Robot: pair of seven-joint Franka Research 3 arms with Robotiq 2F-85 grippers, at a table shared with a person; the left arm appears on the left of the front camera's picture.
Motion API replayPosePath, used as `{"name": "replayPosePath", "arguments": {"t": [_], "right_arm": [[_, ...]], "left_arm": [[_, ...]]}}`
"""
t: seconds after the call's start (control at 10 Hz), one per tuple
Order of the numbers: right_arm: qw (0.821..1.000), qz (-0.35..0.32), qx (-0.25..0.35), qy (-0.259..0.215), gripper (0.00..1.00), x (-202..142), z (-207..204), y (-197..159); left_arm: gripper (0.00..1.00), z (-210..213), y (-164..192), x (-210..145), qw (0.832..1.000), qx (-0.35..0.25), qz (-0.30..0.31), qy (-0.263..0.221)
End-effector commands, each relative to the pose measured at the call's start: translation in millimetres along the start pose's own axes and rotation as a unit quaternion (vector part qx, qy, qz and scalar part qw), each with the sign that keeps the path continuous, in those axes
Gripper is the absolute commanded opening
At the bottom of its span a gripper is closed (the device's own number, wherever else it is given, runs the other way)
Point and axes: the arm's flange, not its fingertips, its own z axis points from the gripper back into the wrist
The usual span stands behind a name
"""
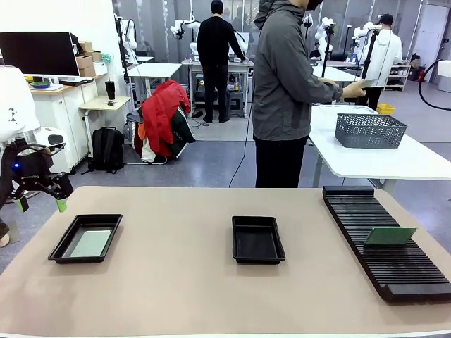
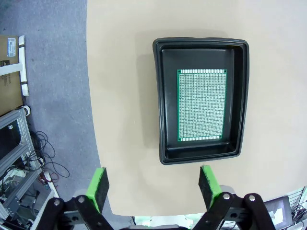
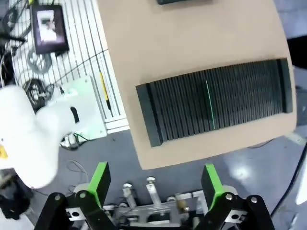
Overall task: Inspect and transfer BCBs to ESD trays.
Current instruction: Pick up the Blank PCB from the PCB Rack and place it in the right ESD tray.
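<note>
My left gripper [image 2: 153,186] hung spread and empty beside the left ESD tray [image 2: 158,96], I believe so that I could inspect the BCB [image 2: 201,104] lying flat inside, a thin green board dotted with small holes. My right gripper [image 3: 156,181], also spread and empty, hovered off to the side of the ribbed rack [image 3: 182,110], where a second BCB [image 3: 209,105] stood on edge in a slot, easy to pinch.

Blk slotted rack [image 1: 356,211], mesh basket [image 1: 370,131], backpack [image 1: 107,149]

Two trays [image 1: 62,240] [image 1: 258,243], two boards [image 1: 91,243] [image 1: 390,236], one rack [image 1: 396,272]
</note>
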Motion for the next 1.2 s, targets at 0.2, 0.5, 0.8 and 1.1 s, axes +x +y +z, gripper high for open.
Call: {"name": "replayPosePath", "arguments": {"t": [0.2, 0.5, 0.8, 1.1], "right_arm": [[0.994, 0.109, 0.004, 0.009, 1.00, -8, 11, 1], [0.994, 0.108, -0.005, -0.005, 1.00, -4, 8, 3], [0.994, 0.108, -0.005, -0.005, 1.00, -4, 8, 3], [0.994, 0.108, -0.005, -0.005, 1.00, -4, 8, 3]], "left_arm": [[1.00, -1, 0, 0, 1.000, 0.000, 0.001, 0.000], [1.00, -1, 0, 0, 1.000, 0.000, 0.001, 0.000], [1.00, -1, 0, 0, 1.000, 0.000, 0.001, 0.000], [1.00, -1, 0, 0, 1.000, 0.000, 0.001, 0.000]]}}
